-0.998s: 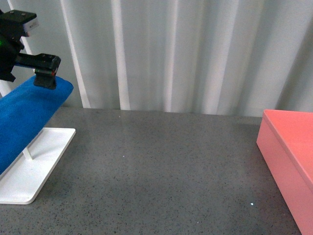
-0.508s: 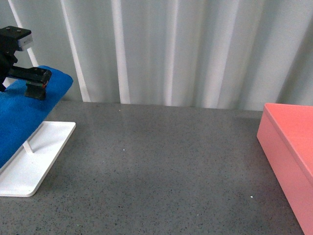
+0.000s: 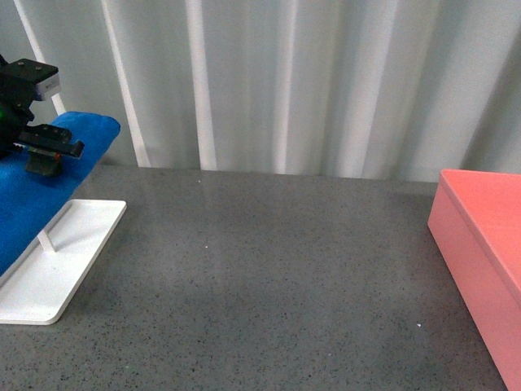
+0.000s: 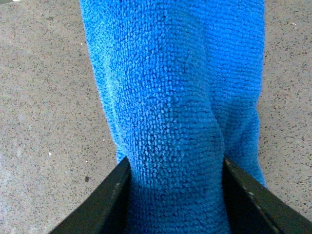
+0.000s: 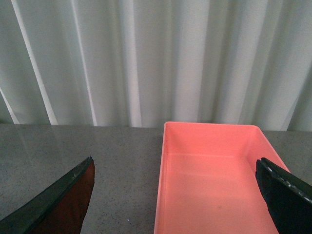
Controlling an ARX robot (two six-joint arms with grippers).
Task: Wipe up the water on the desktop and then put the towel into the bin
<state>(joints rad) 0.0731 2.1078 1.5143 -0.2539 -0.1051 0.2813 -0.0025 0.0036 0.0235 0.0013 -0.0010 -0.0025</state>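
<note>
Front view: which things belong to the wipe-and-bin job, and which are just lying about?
Job: towel, pinched by the left gripper; desktop; bin.
Lying about: white tray with its rod; curtain behind.

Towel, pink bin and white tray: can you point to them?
towel (image 4: 170,97), left wrist view, ribbed middle of the cloth
bin (image 5: 214,190), right wrist view, bare inside floor
white tray (image 3: 57,277), front view, bare flat base
</note>
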